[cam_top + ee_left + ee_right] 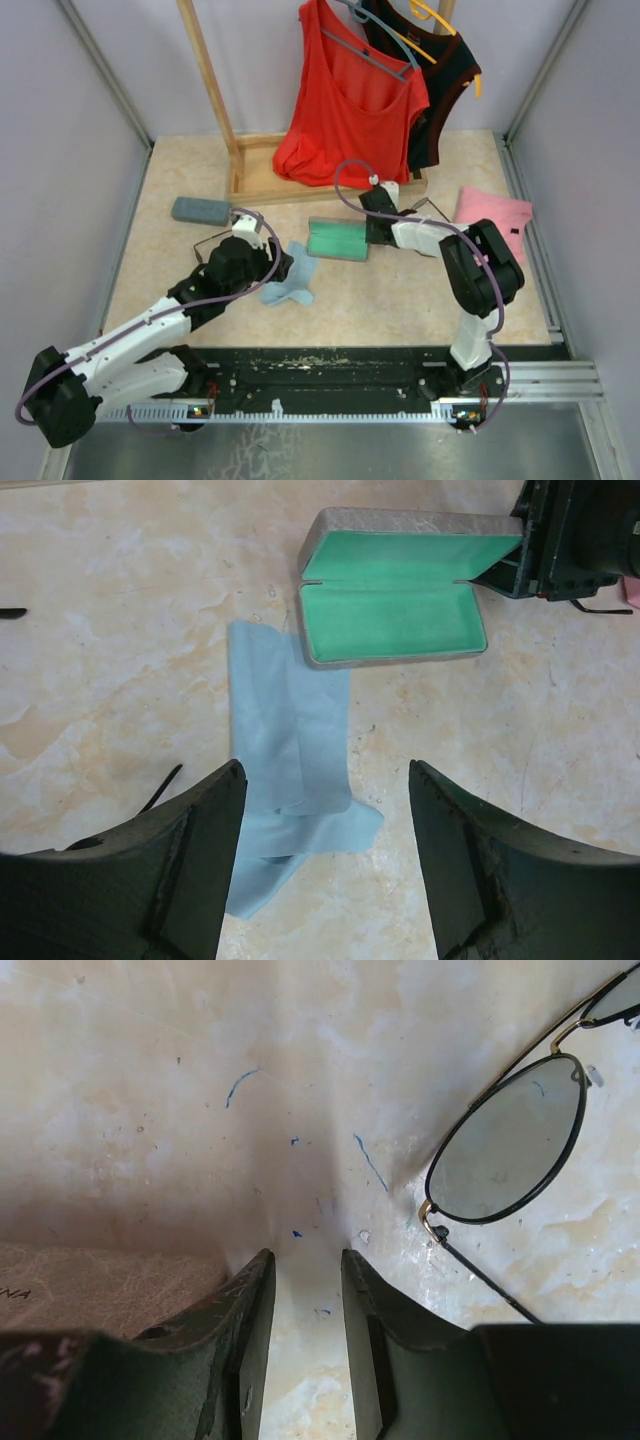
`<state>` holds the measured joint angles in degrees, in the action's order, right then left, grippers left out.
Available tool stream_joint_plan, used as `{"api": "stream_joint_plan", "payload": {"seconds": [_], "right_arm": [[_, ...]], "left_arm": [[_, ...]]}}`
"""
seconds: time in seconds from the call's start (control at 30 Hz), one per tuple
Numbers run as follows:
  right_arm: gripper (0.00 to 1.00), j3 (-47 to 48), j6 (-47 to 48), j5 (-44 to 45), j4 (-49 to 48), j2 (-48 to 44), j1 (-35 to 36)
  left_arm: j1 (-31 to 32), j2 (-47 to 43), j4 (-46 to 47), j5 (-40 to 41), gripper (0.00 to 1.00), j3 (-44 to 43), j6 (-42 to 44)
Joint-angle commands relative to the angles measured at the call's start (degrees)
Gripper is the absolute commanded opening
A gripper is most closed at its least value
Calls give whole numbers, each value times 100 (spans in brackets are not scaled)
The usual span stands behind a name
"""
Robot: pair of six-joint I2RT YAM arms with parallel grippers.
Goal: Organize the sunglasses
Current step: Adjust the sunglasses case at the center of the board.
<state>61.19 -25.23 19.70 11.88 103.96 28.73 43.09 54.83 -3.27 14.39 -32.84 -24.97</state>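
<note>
Since the sunglasses (pixel 510 1145) look light, thin-wired and fragile, pinch at the hinge, not the lens. They lie on the table (pixel 150 1080) just beside the right gripper (pixel 305 1257), jaws barely parted, empty; left gripper (pixel 326 768) spread wide, empty.

**Three views, one shared case**

The table (pixel 400 295) is viewed from high behind its near edge, facing forward and down. The open case (pixel 395 620) is looked down on by the left wrist view — and shown overhead too. The right wrist view is held closest, low beside the sunglasses (pixel 510 1145).
</note>
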Motion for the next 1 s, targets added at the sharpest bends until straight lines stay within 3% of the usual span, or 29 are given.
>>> {"api": "stream_joint_plan", "payload": {"seconds": [0.0, 0.23, 0.43, 0.57, 0.77, 0.97], "right_arm": [[35, 171, 122, 68, -130, -255, -32], [40, -519, -157, 745, 167, -1540, -39], [43, -1468, -54, -127, 117, -2958, -3], [47, -1748, 82, -454, 103, -3401, 529], [51, -1109, -152, -393, 213, -2718, 1751], [53, 173, -271, -243, 184, -1312, 2445]], "left_arm": [[-112, -146, -237, 235, 73, 41, -98], [-196, -191, -609, 494, 73, 30, -316], [-222, -354, -805, 686, 75, 172, -561], [-256, -249, -873, 613, 75, 233, -696], [-257, -735, -1382, 1088, 72, 314, -1168], [-257, -1833, -1826, 1409, 70, 447, -1330]]}}
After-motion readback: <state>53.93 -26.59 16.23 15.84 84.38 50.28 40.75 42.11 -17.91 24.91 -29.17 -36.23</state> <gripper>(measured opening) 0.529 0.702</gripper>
